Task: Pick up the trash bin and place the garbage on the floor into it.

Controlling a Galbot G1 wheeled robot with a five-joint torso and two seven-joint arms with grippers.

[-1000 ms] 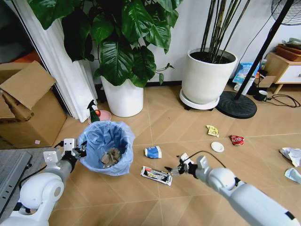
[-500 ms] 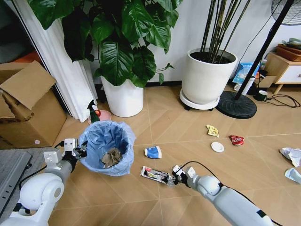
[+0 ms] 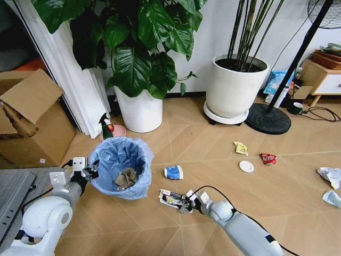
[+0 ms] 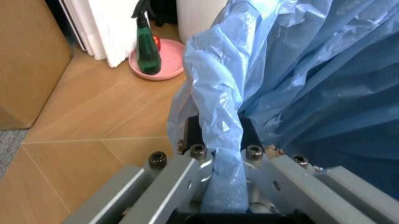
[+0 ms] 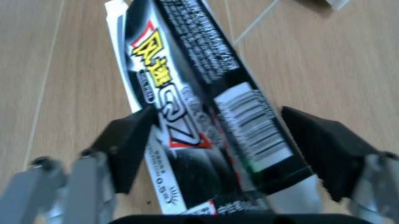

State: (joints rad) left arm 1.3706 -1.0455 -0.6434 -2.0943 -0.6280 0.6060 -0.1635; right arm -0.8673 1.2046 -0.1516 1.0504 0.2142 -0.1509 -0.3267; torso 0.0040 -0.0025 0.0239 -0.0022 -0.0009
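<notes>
Head view: left gripper (image 3: 89,170) pinches the rim of the small round trash bin with crinkled light-blue liner (image 3: 120,166). Right gripper (image 3: 184,203) reaches the black-and-white pen box (image 3: 173,198) on the chevron wood-look floor (image 3: 213,154).

Left wrist view: fingers (image 4: 168,182) clamp the liner.

Right wrist view: fingers (image 5: 128,144) wide, straddling the box. Pickup step; next, close squarely.

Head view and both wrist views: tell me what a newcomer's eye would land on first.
The trash bin with its crinkled light-blue liner stands out, the left gripper clamped on its rim fold by the big leafy plant's white pot. Next is the right gripper, low over the floor, its open fingers straddling a black-and-white pen box. More litter lies scattered to the robot's right, including a white round lid.
</notes>
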